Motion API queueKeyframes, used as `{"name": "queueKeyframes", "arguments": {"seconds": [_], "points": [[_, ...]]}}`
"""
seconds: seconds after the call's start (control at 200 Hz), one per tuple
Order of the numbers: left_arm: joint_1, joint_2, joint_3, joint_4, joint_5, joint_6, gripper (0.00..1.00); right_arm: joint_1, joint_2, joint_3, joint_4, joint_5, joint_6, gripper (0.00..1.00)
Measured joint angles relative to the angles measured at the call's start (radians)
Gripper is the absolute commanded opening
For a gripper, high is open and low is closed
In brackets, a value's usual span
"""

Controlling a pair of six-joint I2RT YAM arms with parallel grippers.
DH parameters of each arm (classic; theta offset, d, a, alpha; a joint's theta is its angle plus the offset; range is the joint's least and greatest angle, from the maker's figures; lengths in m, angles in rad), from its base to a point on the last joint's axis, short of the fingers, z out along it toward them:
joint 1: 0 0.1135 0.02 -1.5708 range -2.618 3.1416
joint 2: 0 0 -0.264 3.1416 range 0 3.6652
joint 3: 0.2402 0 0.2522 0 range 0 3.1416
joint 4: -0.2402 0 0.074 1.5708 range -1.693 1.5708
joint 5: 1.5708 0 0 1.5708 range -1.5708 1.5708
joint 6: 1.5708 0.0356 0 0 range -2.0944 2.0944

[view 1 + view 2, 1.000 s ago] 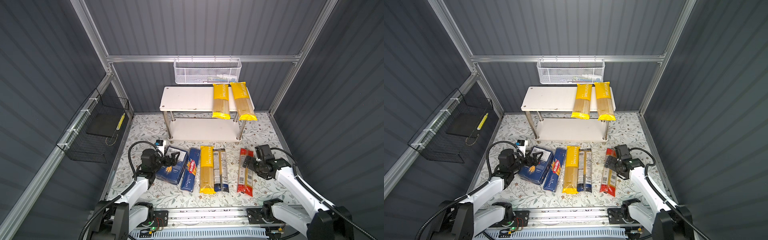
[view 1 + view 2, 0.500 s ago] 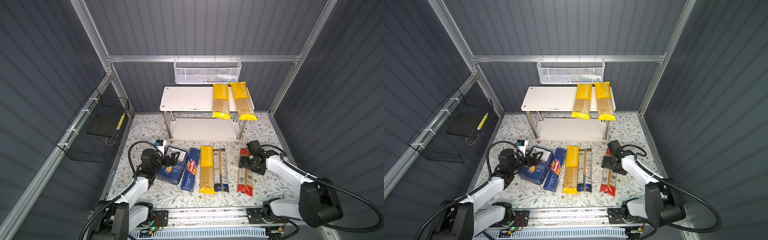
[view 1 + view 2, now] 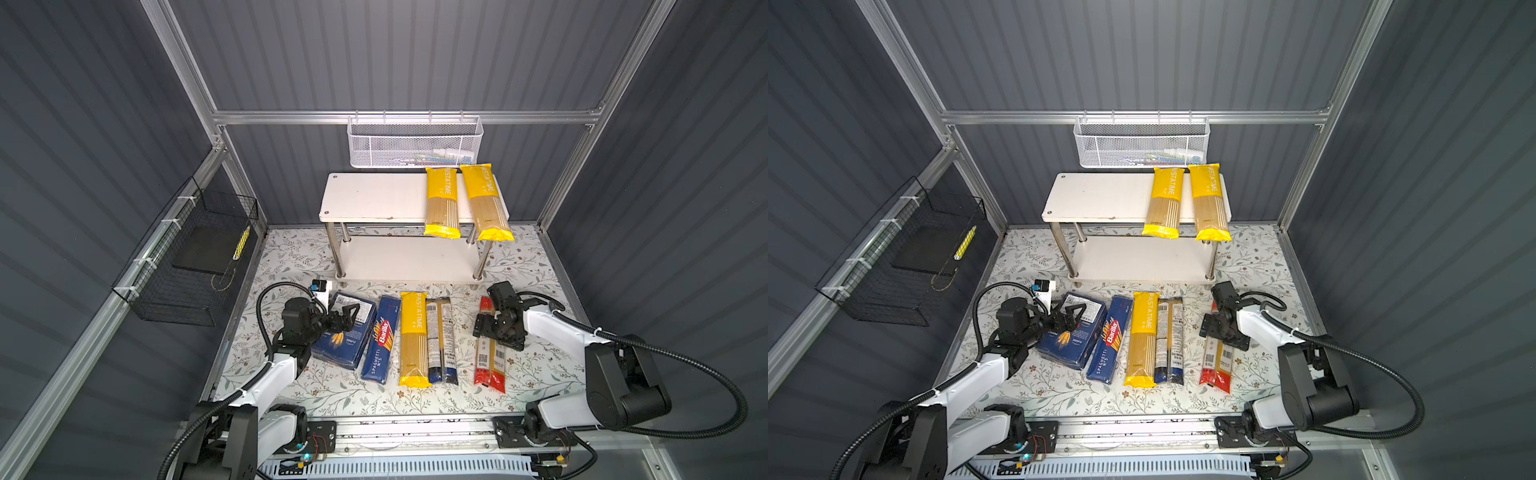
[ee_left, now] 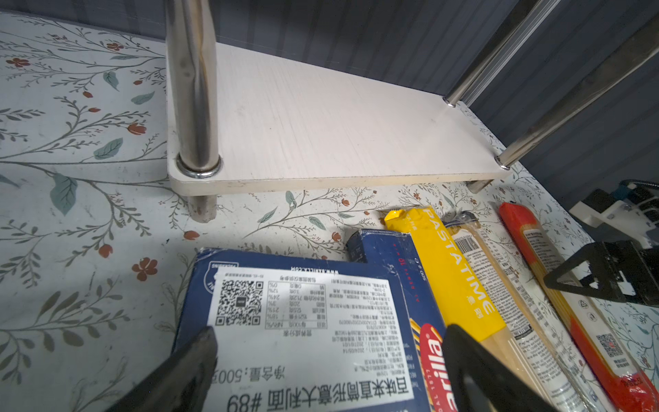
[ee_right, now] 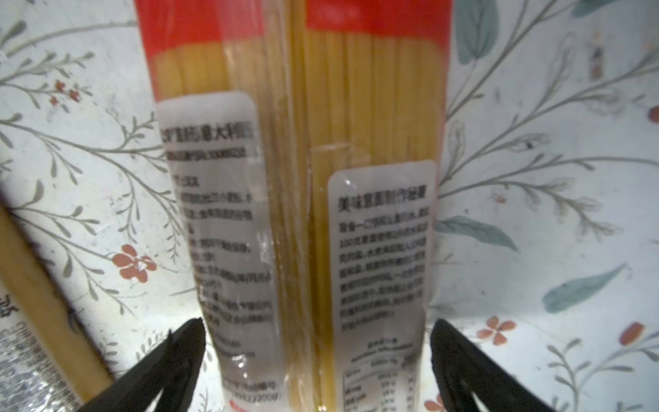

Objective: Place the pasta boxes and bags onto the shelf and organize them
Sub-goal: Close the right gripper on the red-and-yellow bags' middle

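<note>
Black wire basket [image 3: 187, 266] hangs on the wall off the left edge of the floral-covered desk [image 3: 540, 374]. Next along, my left gripper [image 3: 348, 318] hovers well above the far end of the wide, flat dark blue Barilla cardboard box [image 3: 340, 345], jaws spread apart with nothing pinched; the tips are clear of the card. Just beside it lies the long slim blue box marked SPAGHETTI [image 3: 380, 340], then a yellow PASTATIME spaghetti packet [image 3: 413, 338] touching a dark blue-black packet with white labels [image 3: 442, 340], all in a row near the front edge. Behind them, against the back edge, stands the two-tier white-board shelf on chrome legs [image 3: 374, 195]; its lower board is bare, and two more yellow packets [image 3: 441, 203] [image 3: 485, 203] lie on the right end of the top board, overhanging its front. A white mesh basket [image 3: 415, 145] hangs above. Towards the right edge, my right gripper [image 5: 315, 335] is down over the red-ended clear packet [image 3: 490, 365], jaws wide, one finger each side, gaps showing.
</note>
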Motion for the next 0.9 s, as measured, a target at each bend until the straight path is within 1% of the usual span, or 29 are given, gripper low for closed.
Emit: {"name": "queueKeyframes", "arguments": {"seconds": [0.3, 0.65, 0.81, 0.9], "points": [[0.0, 0.0, 0.0, 0.0, 0.0, 0.0, 0.99, 0.0, 0.011, 0.0, -0.004, 0.028, -0.01, 0.99], [0.0, 0.0, 0.0, 0.0, 0.0, 0.0, 0.99, -0.001, 0.033, 0.002, 0.022, -0.003, -0.039, 0.98], [0.0, 0.0, 0.0, 0.0, 0.0, 0.0, 0.99, -0.002, 0.045, 0.013, 0.02, -0.004, -0.049, 0.94], [0.0, 0.0, 0.0, 0.0, 0.0, 0.0, 0.99, -0.003, 0.056, 0.021, 0.015, -0.003, -0.053, 0.9]]}}
